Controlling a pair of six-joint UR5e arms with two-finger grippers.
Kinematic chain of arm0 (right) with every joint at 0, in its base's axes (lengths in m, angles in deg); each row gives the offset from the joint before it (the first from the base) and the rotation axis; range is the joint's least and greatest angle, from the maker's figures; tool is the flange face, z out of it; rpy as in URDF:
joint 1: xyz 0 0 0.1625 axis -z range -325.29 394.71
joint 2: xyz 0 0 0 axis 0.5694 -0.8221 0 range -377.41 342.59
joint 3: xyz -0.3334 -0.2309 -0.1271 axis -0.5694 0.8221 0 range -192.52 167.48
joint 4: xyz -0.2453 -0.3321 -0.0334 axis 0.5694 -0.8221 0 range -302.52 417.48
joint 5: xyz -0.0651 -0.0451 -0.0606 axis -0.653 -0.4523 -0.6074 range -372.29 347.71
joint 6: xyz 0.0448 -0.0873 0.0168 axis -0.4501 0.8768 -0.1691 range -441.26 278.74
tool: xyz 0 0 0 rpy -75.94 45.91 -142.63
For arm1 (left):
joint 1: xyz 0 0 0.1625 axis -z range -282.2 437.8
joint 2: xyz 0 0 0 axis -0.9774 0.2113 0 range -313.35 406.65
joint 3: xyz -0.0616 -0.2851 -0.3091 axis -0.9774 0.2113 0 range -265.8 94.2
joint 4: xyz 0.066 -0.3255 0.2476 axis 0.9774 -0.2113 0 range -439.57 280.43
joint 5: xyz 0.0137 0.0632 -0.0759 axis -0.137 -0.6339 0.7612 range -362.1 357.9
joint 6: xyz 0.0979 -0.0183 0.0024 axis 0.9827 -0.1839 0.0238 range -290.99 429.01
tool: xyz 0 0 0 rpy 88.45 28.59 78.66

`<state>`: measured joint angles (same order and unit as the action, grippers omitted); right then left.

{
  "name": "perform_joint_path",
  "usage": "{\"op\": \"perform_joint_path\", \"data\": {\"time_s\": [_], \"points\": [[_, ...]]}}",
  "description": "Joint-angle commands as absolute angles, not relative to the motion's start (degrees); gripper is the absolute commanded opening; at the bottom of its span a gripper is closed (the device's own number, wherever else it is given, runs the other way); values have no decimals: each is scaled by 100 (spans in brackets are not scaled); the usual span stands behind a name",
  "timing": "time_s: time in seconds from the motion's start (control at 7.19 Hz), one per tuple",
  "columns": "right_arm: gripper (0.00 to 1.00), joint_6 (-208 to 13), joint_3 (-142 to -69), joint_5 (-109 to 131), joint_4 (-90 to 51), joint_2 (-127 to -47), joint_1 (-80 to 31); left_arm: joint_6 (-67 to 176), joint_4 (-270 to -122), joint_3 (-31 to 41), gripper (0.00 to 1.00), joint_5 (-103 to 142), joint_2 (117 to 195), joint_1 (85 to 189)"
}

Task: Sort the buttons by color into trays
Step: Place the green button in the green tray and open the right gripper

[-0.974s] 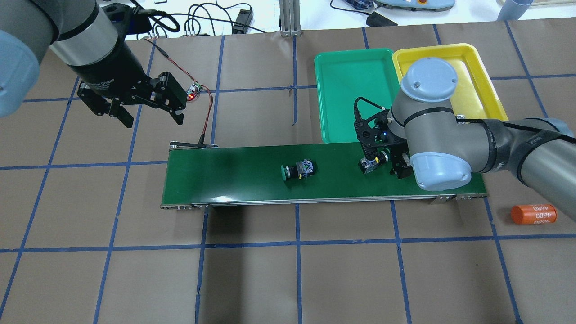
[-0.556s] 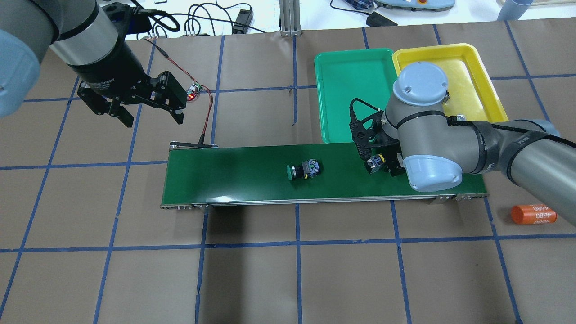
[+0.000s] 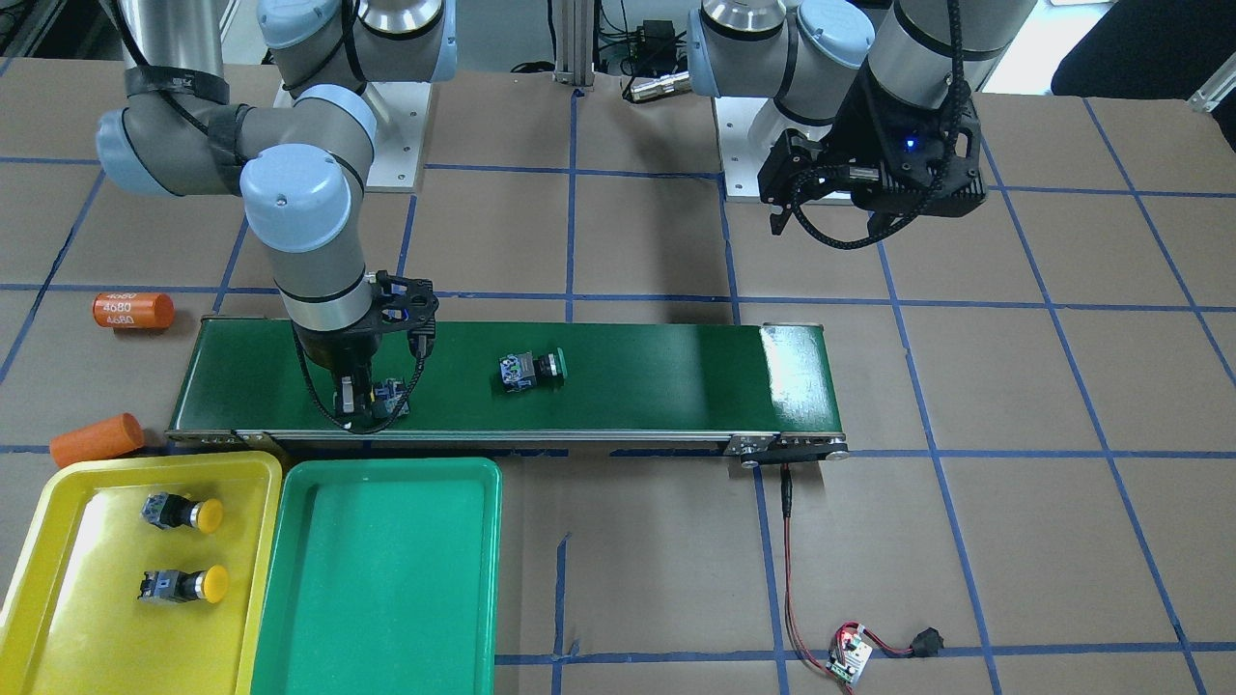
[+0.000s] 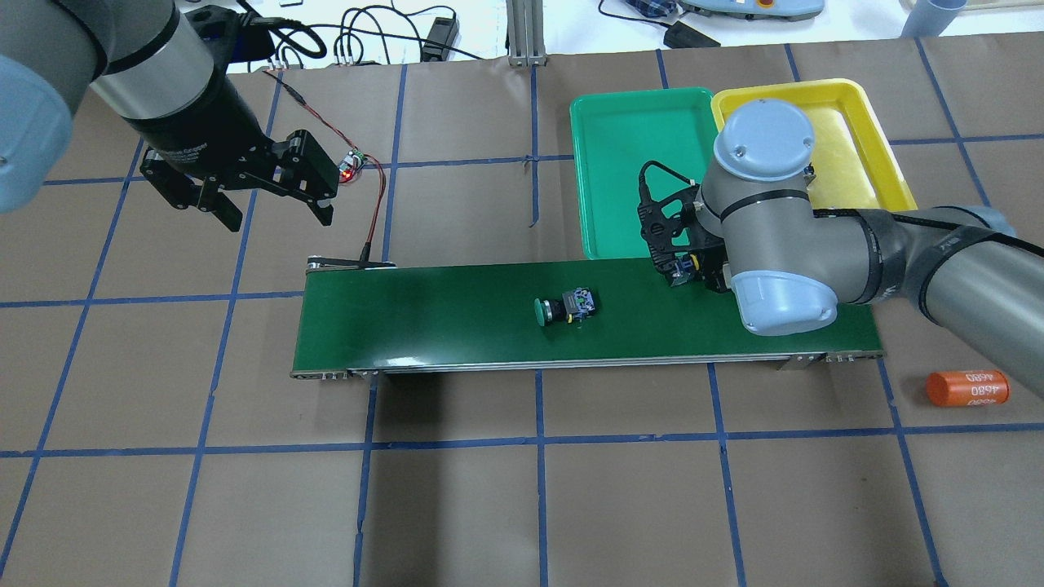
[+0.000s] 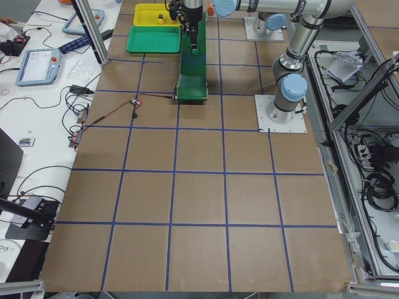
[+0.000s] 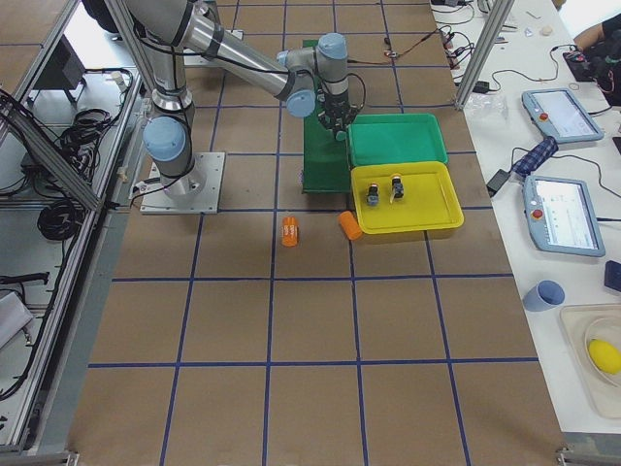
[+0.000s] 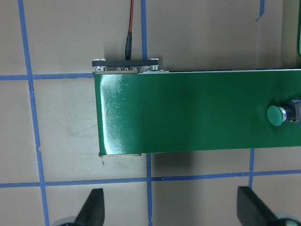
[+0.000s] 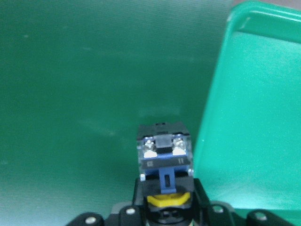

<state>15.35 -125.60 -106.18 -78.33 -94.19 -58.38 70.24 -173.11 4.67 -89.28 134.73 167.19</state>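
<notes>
My right gripper (image 4: 692,274) is shut on a button (image 8: 164,155) with a black and blue body and a yellow part showing at the fingers. It hangs over the far edge of the conveyor belt (image 4: 424,326), right beside the green tray (image 4: 620,163). A green-capped button (image 4: 563,309) lies on its side mid-belt. Two yellow-capped buttons (image 3: 183,513) (image 3: 183,584) lie in the yellow tray (image 3: 87,637). My left gripper (image 4: 279,218) hovers open and empty beyond the belt's left end.
An orange cylinder marked 4680 (image 4: 966,388) lies on the table off the belt's right end, and another orange cylinder (image 3: 95,438) lies beside the yellow tray. A small circuit board (image 4: 351,167) with a red wire runs to the belt's left end.
My right gripper has closed on its button near the green tray's edge. The green-capped button has travelled right along the belt. The left arm has stayed put.
</notes>
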Motion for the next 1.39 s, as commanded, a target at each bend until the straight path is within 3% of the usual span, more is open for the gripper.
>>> {"op": "perform_joint_path", "data": {"time_s": [0.0,0.14,0.42,0.56,0.83,1.25], "points": [[0,1208,-11314,-10624,-7875,-8636,-5793,7032,-17318,482,100,-8920,13455,16710],[0,1208,-10784,-10624,-7866,-8179,-5732,7006,-17300,456,100,-8920,13533,16718],[5,1208,-10673,-10546,-7692,-7885,-5521,7006,-17300,464,100,-8929,13569,16719],[99,1217,-10665,-10528,-7377,-7928,-5477,7015,-17300,473,100,-8929,13534,16719],[100,1260,-10769,-10510,-7146,-8094,-5406,7006,-17300,508,100,-8929,13516,16710],[100,1296,-11444,-10484,-6534,-9189,-5117,7023,-17300,482,100,-8929,13525,16718]]}}
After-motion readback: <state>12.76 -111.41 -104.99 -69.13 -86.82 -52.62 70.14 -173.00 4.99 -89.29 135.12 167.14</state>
